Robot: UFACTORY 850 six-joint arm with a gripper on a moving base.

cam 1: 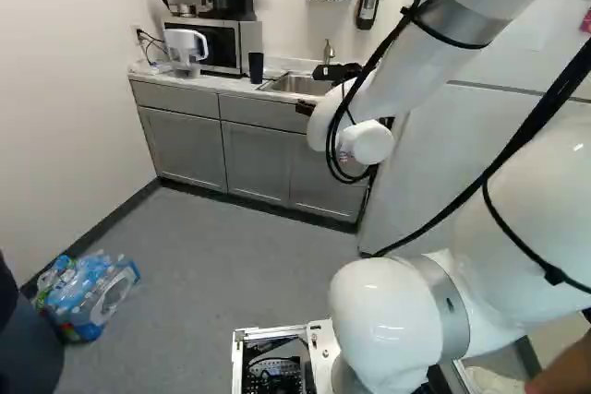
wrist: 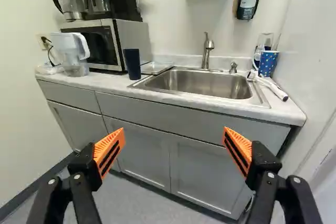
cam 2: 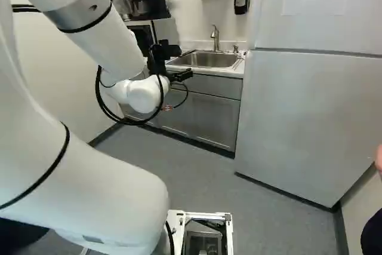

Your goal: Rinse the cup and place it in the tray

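Gripper (wrist: 174,139) is empty, fingers spread wide, in front of the counter (wrist: 210,100) and short of it. Step in hand, my call: go get the cup.

Likely target: dark cup (wrist: 132,64), upright on the counter, ahead of me and off past my left finger. The shallow tray (wrist: 157,67) is just beside it, on the sink side; can't tell if they touch. The spotted cup (wrist: 268,63) is ahead past my right finger; I read that as not ours.

Plan: come up above counter height, shift left, fingers level, straddle the dark cup about mid-height, then close softly. Watch the left finger against the microwave (wrist: 105,43) and the right one against the tray. Could tip if I push in off-centre. Lift straight up before crossing to the sink (wrist: 202,83). Faucet (wrist: 208,48) is ahead at the back rim; I'd probably park the cup in the basin to free the gripper for the water.

Further out: pitcher (wrist: 73,53) left in front of the microwave, brush (wrist: 272,86) at the sink's right rim, fridge (cam 2: 310,117) to my right. Mind elbow clearance there.
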